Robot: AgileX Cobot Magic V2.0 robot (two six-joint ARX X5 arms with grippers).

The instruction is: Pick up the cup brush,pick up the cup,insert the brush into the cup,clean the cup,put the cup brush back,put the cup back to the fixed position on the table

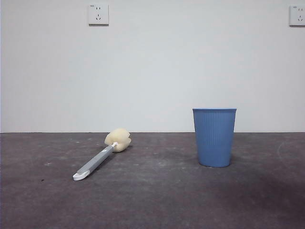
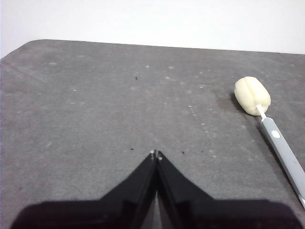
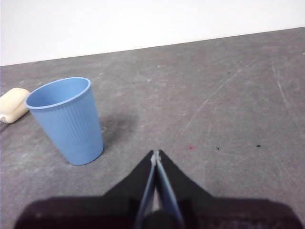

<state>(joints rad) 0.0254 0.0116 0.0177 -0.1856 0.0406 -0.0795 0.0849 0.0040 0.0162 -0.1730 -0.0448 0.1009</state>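
Observation:
The cup brush [image 1: 100, 159] lies flat on the table [image 1: 157, 200] at the left, its cream sponge head toward the wall and its white handle tip toward the front. The blue ribbed cup [image 1: 214, 137] stands upright to the right of it. Neither arm shows in the front view. My left gripper [image 2: 156, 154] is shut and holds nothing, hovering over bare table apart from the cup brush [image 2: 267, 119]. My right gripper [image 3: 156, 153] is shut and holds nothing, a short way from the cup [image 3: 66, 119]. The sponge head [image 3: 13, 105] peeks out behind the cup.
A plain white wall with two sockets [image 1: 98, 14] rises behind the table's far edge. The table's rounded corner [image 2: 28, 45] shows in the left wrist view.

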